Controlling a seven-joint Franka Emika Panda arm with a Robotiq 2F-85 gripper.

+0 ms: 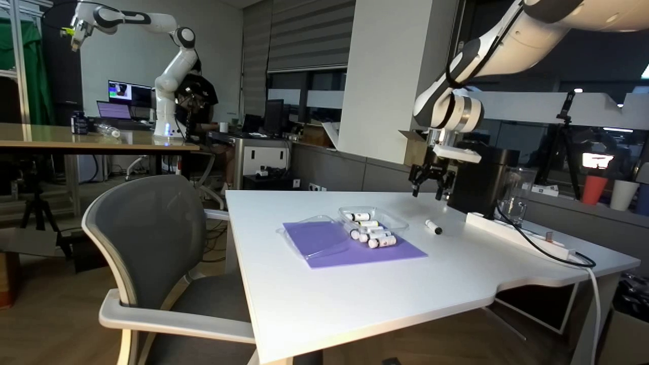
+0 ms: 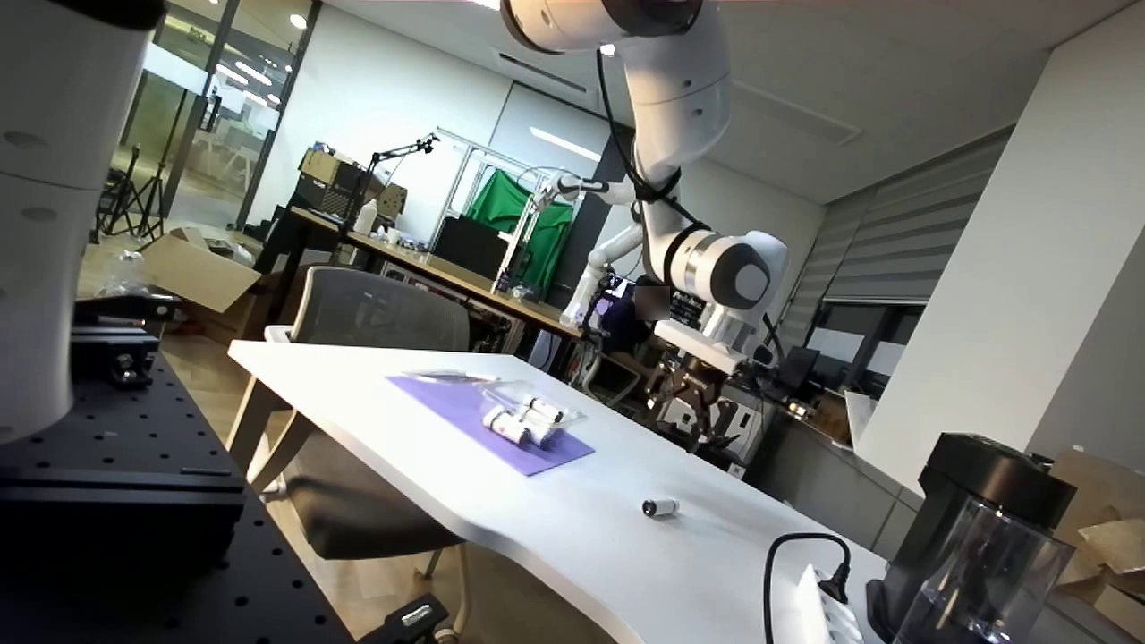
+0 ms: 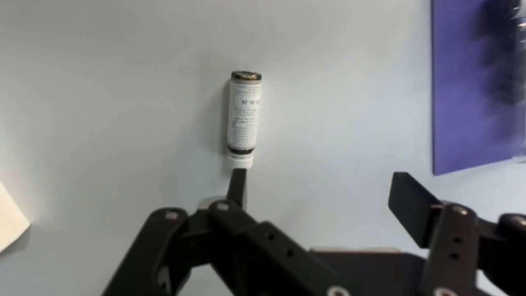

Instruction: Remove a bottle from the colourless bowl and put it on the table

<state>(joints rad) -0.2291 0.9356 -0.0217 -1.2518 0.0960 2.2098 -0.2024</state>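
Observation:
A tiny white bottle (image 1: 433, 226) with a dark base lies on its side on the white table (image 1: 324, 299), apart from the bowl. It also shows in an exterior view (image 2: 661, 508) and in the wrist view (image 3: 244, 115). The colourless bowl (image 1: 373, 208) stands on the purple mat and holds several identical bottles (image 1: 381, 242). They also show in an exterior view (image 2: 507, 426). My gripper (image 1: 428, 194) is open and empty above the table, higher than the lone bottle. In the wrist view the gripper (image 3: 317, 174) has its left finger overlapping the cap end of that bottle.
The purple mat (image 1: 324, 258) lies under the bowl, with a clear lid (image 1: 314, 238) beside it. A white power strip (image 1: 517, 235) with a black cable runs along the table. A black appliance (image 1: 479, 177) and a clear jug stand behind it. A chair (image 1: 147, 238) is at the table's side.

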